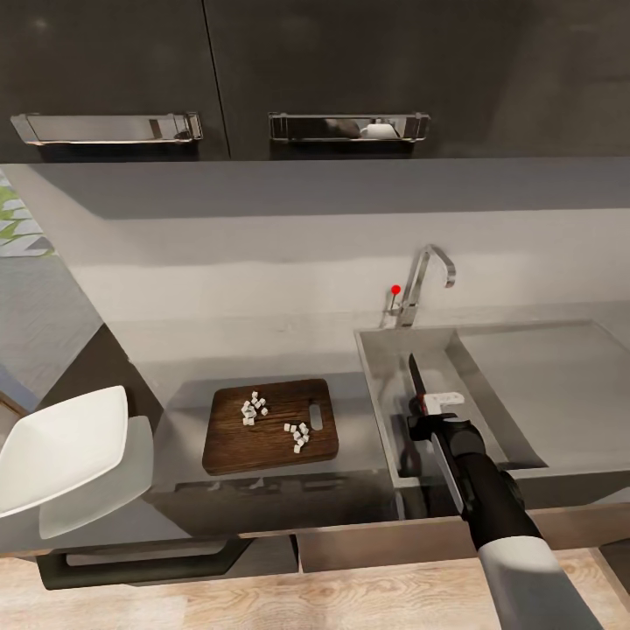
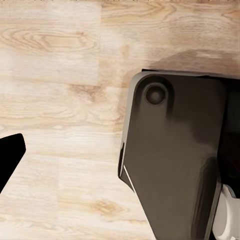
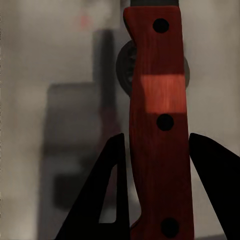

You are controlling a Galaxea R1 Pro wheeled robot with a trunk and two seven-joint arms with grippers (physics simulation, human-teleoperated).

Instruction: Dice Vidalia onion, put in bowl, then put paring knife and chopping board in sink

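The Vidalia onion lies as diced onion (image 1: 255,408), tiny white cubes in two small heaps on the dark-brown chopping board (image 1: 236,442). The board rests on the grey countertop (image 1: 179,394), left of the sink (image 1: 385,367). A white square bowl (image 1: 57,446) stands at the far left. My right gripper (image 1: 429,413) hovers over the sink basin, shut on the paring knife (image 1: 414,376), blade pointing away from me. In the right wrist view the red handle (image 3: 160,125) stands between the black fingers (image 3: 107,200), with the drain (image 3: 124,62) blurred behind. A left finger (image 2: 10,155) hangs over the floor.
A bent chrome tap (image 1: 424,276) with a red knob (image 1: 395,289) rises behind the sink. The flat drainer (image 1: 551,385) lies to the right of the basin. Dark wall cabinets (image 1: 306,70) hang above. Below the left gripper are light wooden floor (image 2: 60,75) and my dark base (image 2: 175,160).
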